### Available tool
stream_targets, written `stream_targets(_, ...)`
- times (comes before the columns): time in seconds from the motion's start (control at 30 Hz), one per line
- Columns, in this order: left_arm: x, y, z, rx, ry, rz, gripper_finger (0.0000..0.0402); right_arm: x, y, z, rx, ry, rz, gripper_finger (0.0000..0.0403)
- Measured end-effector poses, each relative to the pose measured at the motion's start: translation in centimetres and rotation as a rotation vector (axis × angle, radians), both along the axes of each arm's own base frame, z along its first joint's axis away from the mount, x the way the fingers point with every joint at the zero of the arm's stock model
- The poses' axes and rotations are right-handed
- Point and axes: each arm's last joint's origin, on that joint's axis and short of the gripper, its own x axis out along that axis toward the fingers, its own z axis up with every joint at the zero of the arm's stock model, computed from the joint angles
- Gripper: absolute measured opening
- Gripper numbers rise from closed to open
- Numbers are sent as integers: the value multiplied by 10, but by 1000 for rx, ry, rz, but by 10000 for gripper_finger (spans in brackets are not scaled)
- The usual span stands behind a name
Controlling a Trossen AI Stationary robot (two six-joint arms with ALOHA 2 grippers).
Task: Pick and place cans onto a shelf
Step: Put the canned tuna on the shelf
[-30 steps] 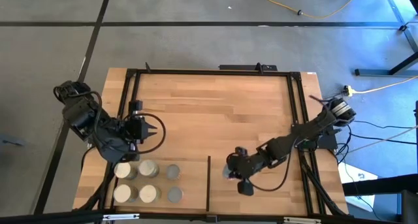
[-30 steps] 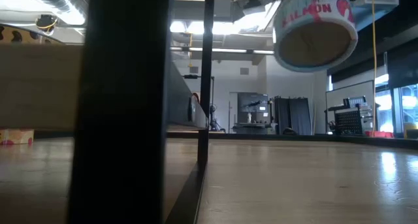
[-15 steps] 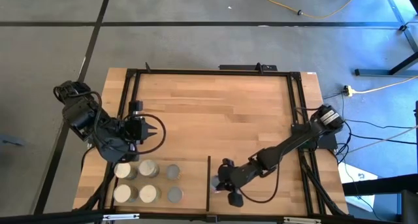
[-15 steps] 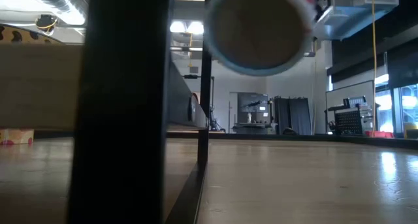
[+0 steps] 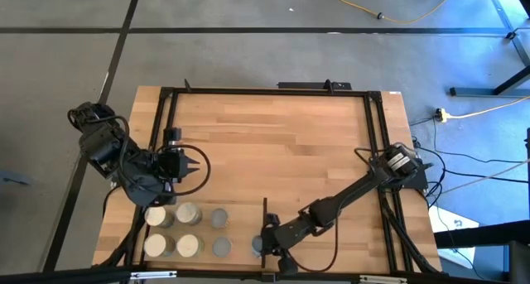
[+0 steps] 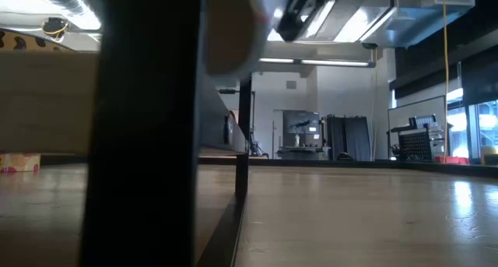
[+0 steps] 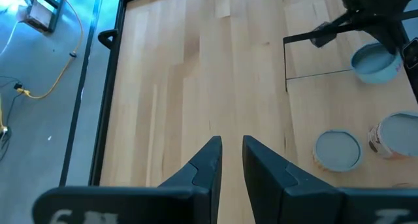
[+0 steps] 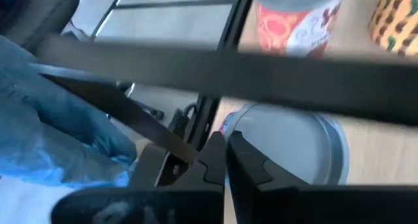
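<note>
Seventh can arriving at the shelf (image 5: 240, 208), six already standing there.

The can (image 5: 257, 245) I carry sits just past the black divider (image 5: 265, 226), beside the six cans (image 5: 187, 231) in two rows; it is not yet released, and I see none left on the surface (image 5: 273, 143). My right claw (image 5: 267, 244) is pinched tight on its rim; my left claw (image 5: 193, 161) waits near the rows, fingers slightly apart, holding nothing.

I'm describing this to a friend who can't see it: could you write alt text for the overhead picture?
Overhead view of a wooden table: the right gripper, shut on a can, reaches over the black divider of a light-wood shelf at the near edge. Six cans already stand there in two rows, and the left gripper waits just behind them.
</note>
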Motion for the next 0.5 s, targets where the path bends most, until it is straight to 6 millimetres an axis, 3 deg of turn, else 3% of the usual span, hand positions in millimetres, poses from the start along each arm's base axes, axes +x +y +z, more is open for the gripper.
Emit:
stream_targets(0.33, 0, 0, 0, 16, 5, -16, 55, 1, 1, -6, -39, -1, 36, 4)
stream_targets(0.5, 0, 0, 0, 17, 5, -17, 55, 1, 1, -6, -42, -3, 38, 33)
